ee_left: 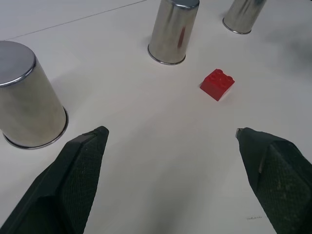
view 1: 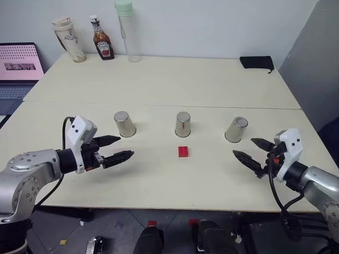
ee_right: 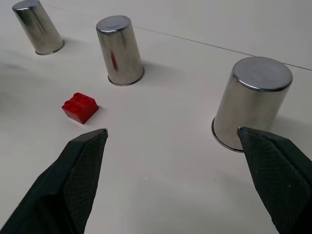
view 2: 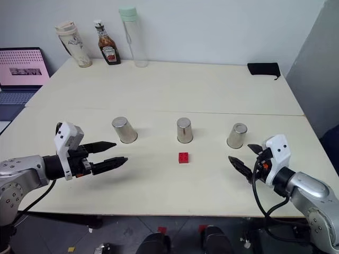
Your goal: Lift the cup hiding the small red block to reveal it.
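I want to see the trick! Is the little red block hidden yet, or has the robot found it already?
The small red block lies uncovered on the table, just in front of the middle cup. All three cups, with the left cup and right cup, stand upside down, untouched. Nothing is in hand: the left gripper and right gripper hover open and empty. No cup hides the block now, so the lift is still to come.
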You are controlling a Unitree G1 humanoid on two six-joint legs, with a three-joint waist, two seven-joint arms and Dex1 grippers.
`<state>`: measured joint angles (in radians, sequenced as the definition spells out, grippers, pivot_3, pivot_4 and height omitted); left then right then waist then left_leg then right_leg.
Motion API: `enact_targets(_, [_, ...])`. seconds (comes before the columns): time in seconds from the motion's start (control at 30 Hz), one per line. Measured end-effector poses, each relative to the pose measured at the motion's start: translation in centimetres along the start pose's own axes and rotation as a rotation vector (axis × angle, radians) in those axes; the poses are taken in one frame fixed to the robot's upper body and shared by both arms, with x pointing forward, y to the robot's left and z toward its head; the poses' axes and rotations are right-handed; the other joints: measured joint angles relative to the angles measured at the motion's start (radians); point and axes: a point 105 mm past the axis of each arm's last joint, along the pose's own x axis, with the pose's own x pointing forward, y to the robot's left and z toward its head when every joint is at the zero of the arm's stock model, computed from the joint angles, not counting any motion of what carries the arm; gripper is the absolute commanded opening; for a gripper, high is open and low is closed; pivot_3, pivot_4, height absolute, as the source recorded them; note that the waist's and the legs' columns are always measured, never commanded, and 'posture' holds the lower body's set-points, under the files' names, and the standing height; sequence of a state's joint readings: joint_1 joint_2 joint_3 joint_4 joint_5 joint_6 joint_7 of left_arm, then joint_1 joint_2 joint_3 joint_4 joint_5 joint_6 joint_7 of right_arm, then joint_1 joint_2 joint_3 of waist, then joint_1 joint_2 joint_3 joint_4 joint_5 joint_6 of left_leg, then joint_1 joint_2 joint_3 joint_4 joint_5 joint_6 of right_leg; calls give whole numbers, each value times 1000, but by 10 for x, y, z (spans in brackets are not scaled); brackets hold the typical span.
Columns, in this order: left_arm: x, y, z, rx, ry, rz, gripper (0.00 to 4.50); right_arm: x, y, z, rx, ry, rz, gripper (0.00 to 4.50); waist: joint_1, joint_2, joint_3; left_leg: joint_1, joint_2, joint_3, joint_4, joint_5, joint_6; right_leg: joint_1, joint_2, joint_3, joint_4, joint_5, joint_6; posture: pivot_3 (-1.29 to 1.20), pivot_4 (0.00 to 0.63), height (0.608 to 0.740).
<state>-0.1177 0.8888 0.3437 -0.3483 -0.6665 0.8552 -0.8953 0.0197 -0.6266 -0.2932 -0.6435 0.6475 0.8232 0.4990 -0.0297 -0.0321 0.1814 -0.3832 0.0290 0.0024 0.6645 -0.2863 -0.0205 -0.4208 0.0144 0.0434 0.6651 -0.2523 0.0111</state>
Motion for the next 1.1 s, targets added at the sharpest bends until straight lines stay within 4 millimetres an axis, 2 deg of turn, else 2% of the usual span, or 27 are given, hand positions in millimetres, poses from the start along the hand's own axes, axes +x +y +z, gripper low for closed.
enact_targets(0.53, [-4,1,-5,-8,4,20,4481,-2,-2,-4,0,12,3,4500,0,0,0,0,0,0,1,0,0,0,0,0,1,0,0,0,150,740])
enact_targets(1.1, [-5,2,-2,3,3,8,4481,-3,-1,-4,0,19,-15,4500,0,0,0,1,0,0,1,0,0,0,0,0,1,0,0,0,150,740])
